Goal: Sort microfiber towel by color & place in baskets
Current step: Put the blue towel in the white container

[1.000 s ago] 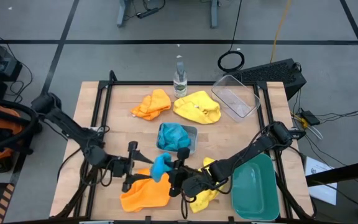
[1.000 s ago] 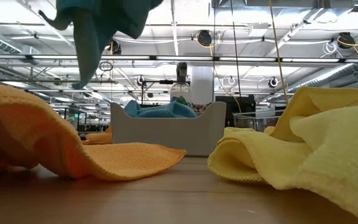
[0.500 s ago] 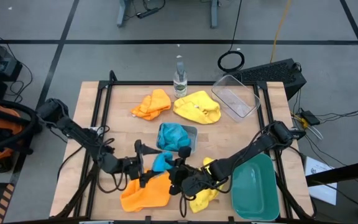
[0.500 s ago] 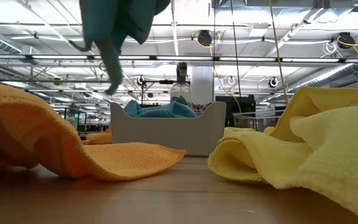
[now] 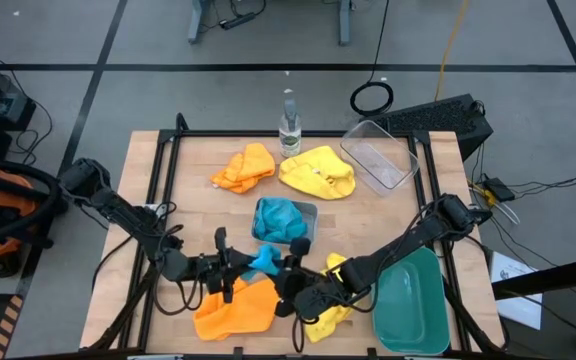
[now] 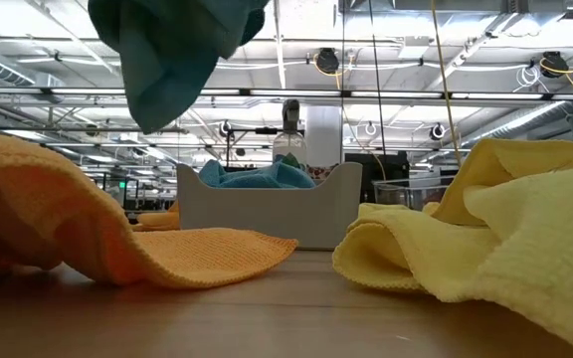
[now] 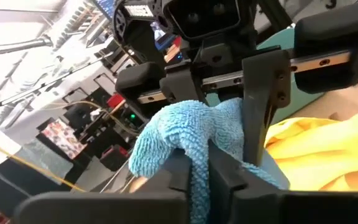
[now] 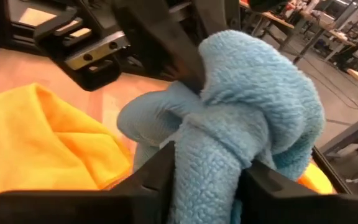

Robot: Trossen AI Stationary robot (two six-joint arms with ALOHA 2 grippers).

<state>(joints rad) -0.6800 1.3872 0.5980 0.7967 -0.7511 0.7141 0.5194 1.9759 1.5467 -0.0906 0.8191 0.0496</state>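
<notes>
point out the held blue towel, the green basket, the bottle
blue towel (image 5: pixel 262 261), high view, its bunched middle between both grippers
green basket (image 5: pixel 413 330), high view, its bare floor
bottle (image 5: pixel 289 127), high view, its body

Blue towel (image 5: pixel 264 262), dk green basket (image 5: pixel 413 300)

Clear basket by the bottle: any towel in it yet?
Empty. The high view shows the clear basket with only its bare bottom; the nearest yellow towel lies on the table beside it.
</notes>
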